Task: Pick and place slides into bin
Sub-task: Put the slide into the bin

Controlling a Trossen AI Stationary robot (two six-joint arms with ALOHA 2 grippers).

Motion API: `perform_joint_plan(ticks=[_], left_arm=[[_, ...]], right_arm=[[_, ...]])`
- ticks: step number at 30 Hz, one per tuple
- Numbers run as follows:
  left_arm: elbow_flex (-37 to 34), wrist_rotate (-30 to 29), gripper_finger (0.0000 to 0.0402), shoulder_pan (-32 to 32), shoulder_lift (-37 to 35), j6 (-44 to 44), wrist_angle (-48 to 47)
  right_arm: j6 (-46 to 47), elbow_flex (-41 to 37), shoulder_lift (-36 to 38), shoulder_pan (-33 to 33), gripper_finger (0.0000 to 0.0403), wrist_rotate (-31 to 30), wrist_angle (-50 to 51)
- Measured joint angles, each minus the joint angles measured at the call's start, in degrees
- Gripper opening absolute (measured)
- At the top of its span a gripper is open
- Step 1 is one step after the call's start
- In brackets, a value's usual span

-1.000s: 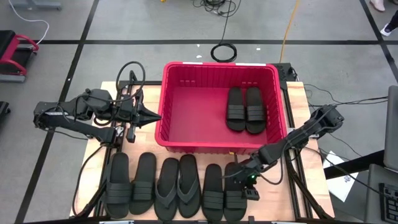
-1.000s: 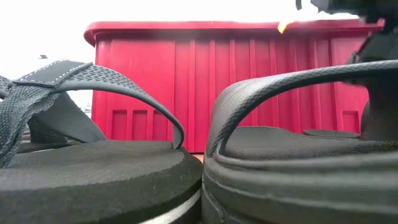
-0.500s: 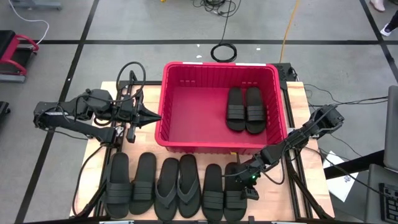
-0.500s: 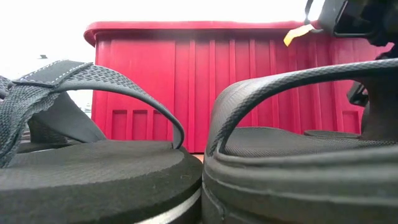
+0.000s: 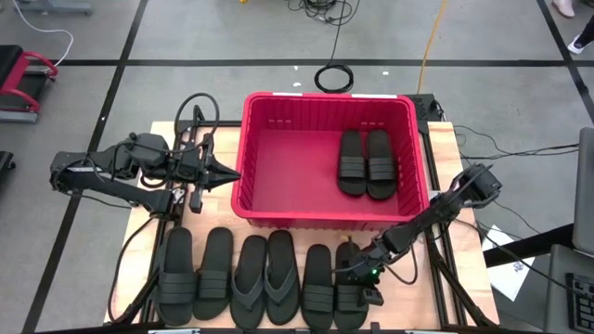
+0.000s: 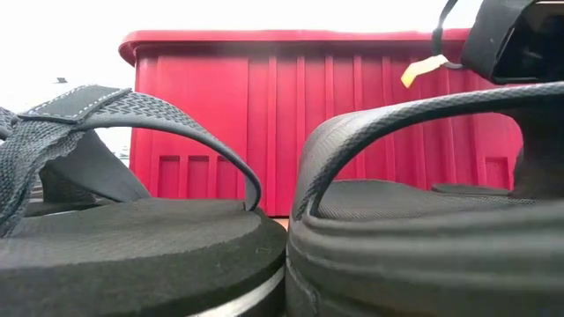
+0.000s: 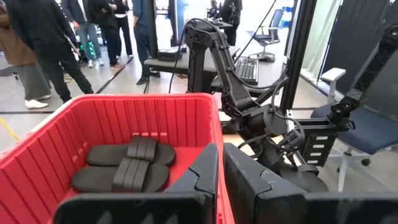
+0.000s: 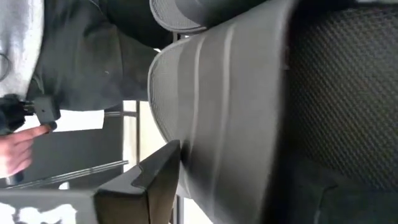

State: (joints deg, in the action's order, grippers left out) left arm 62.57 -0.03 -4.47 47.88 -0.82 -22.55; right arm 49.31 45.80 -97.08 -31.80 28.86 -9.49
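Observation:
The red bin stands at the table's middle with two ribbed-strap slides lying flat on its floor at the right. Several black sandals lie in a row along the near edge, two of them flip-flops. My right gripper is low over the rightmost slide, open. In the right wrist view one finger stands outside the ribbed strap, and the strap hides the other. My left gripper is shut and empty beside the bin's left wall. My right gripper is at the rightmost slide's ribbed strap, coming from above and slanting down from the table's right. I cannot tell whether it touches the strap. The slide lies flat on the table.
The bin's left half is bare floor. In the low view a flip-flop and a slide stand in front of the bin's near wall. Cables lie at the table's right edge. People stand in the room beyond.
My right gripper has gone down and toward the table's near edge, a little leftward, onto the rightmost slide. The slides have not moved.

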Motion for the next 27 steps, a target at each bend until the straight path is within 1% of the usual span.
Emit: perform_joint_plan(ticks=[2,4,6,10,11,12,16,22,27], left_arm=[[0.0,-0.02,0.0026,0.0,0.0,0.35,-0.1],[0.0,-0.02,0.0026,0.0,0.0,0.3,-0.1],[0.0,-0.02,0.0026,0.0,0.0,0.3,-0.13],[0.0,-0.02,0.0026,0.0,0.0,0.3,-0.49],[0.0,-0.02,0.0026,0.0,0.0,0.3,-0.5],[0.0,-0.02,0.0026,0.0,0.0,0.3,-0.5],[0.0,-0.02,0.0026,0.0,0.0,0.62,-0.5],[0.0,-0.02,0.0026,0.0,0.0,0.73,-0.47],[0.0,0.0,0.0026,0.0,0.0,2.07,-0.43]], right_arm=[[0.17,0.0,-0.68,-0.15,0.0196,0.45,-1.26],[-0.27,0.0,-0.89,-0.14,0.017,0.76,-1.86],[-0.75,0.0,-0.83,-0.14,0.0134,0.91,-1.89],[-1.04,0.0,-0.78,-0.05,0.004,1.16,-2.4],[-0.78,0.0,-0.78,-0.05,0.0022,1.28,-2.62],[-0.58,0.0,-0.78,-0.07,0.0014,1.49,-2.73],[2.46,0.0,0.53,-0.21,0.0014,2.84,-2.64],[4.22,0.0,6.17,-1.28,0.0007,2.43,-2.46],[5.11,0.02,10.46,-2.79,0.0007,-0.18,-2.73]])
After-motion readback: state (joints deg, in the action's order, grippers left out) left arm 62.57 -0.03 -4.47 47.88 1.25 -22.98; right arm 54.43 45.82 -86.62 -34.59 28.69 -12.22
